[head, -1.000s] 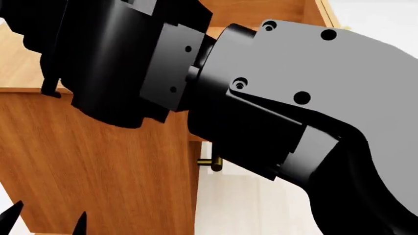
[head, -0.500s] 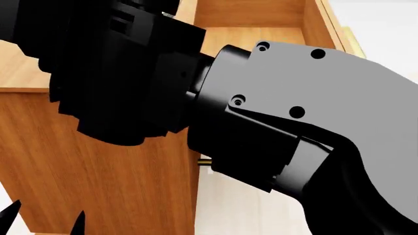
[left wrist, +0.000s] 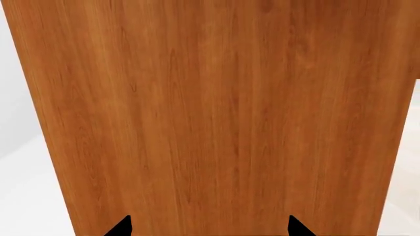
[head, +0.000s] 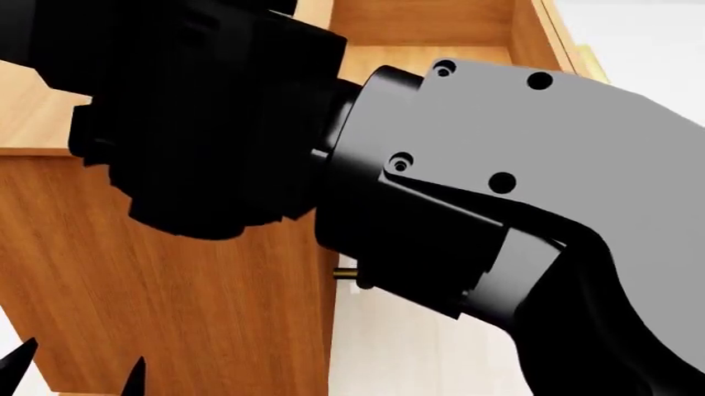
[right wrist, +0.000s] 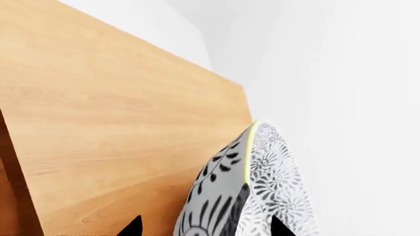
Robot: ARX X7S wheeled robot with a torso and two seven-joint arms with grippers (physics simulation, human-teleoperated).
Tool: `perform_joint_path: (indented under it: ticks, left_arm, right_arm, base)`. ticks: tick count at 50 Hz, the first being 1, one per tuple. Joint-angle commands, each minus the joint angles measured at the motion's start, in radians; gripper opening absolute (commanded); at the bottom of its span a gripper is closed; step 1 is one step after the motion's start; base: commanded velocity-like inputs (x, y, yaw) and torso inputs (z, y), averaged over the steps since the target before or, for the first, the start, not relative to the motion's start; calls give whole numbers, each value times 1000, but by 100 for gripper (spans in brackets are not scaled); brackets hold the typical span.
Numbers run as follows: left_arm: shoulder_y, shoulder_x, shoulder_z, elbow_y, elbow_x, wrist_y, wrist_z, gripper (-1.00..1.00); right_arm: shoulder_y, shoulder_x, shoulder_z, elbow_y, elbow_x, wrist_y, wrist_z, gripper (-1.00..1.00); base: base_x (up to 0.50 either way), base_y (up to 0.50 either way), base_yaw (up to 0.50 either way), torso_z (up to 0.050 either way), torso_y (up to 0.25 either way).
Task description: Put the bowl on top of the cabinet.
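Observation:
The bowl (right wrist: 259,182), white with a grey floral pattern, stands on edge between the fingertips of my right gripper (right wrist: 206,227), which is open around it. It is over the cabinet's (right wrist: 118,123) flat light-brown top, and I cannot tell if they touch. In the head view my right arm (head: 529,148) fills most of the picture and hides the bowl. My left gripper (left wrist: 210,228) is open and empty, facing the cabinet's (left wrist: 210,108) plain side panel. Its two black tips (head: 78,367) show low beside the cabinet (head: 165,280).
A brass bar handle (head: 347,272) juts out at the cabinet's front corner, just under my right forearm. An open wooden compartment (head: 441,33) shows behind the arm. White floor (head: 418,346) lies below, and white wall (right wrist: 341,73) lies beyond the cabinet top.
My right wrist has swung left and turned a little over the cabinet's edge, now covering more of the top. The left gripper's tips have not moved.

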State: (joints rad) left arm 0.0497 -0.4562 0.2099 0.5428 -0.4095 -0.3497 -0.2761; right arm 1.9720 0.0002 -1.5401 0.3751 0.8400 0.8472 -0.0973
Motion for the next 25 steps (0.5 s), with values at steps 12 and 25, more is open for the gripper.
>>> perform_joint_path:
  ticks: [12, 25]
  left_arm:
    - [3, -4, 9, 0, 5, 7, -3, 100]
    - [-1, -5, 7, -7, 5, 9, -8, 100]
  right_arm:
    - [35, 0, -5, -8, 0, 7, -28, 100]
    - [179, 0, -4, -122, 95, 105, 24, 100]
  base:
    - [0, 0, 0, 0, 0]
    - [0, 0, 0, 0, 0]
